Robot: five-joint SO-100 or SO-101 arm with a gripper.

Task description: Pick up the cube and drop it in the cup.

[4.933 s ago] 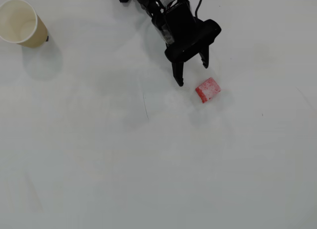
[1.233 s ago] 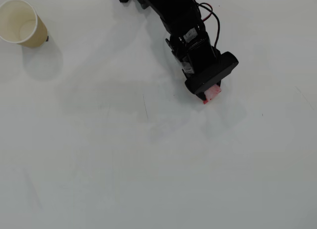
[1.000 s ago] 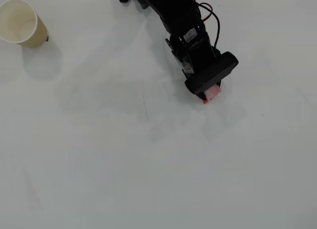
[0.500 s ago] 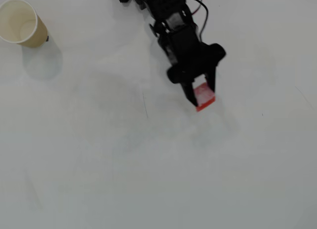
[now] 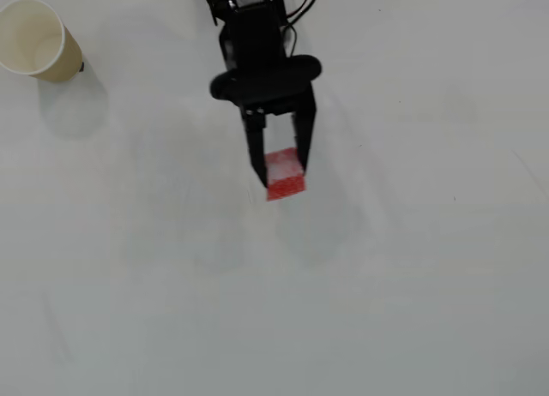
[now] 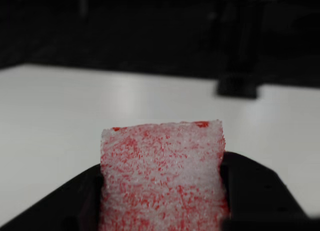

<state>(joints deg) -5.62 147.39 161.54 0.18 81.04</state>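
The small red cube (image 5: 284, 174) with whitish worn faces is held between the two black fingers of my gripper (image 5: 281, 175), lifted off the white table, near the middle top of the overhead view. Close up in the wrist view, the cube (image 6: 162, 178) fills the lower centre, clamped by black jaws on both sides of my gripper (image 6: 162, 191). The beige cup (image 5: 36, 40) stands upright at the far top left of the overhead view, cream inside, well to the left of the gripper and apart from it.
The white table (image 5: 386, 285) spreads around the arm. A faint thin dark mark (image 5: 252, 183) lies just left of the held cube. In the wrist view a dark post (image 6: 239, 51) stands at the table's far edge against a black background.
The gripper closed on the cube, lifted it and swung left toward the middle of the overhead view. The cup has not moved.
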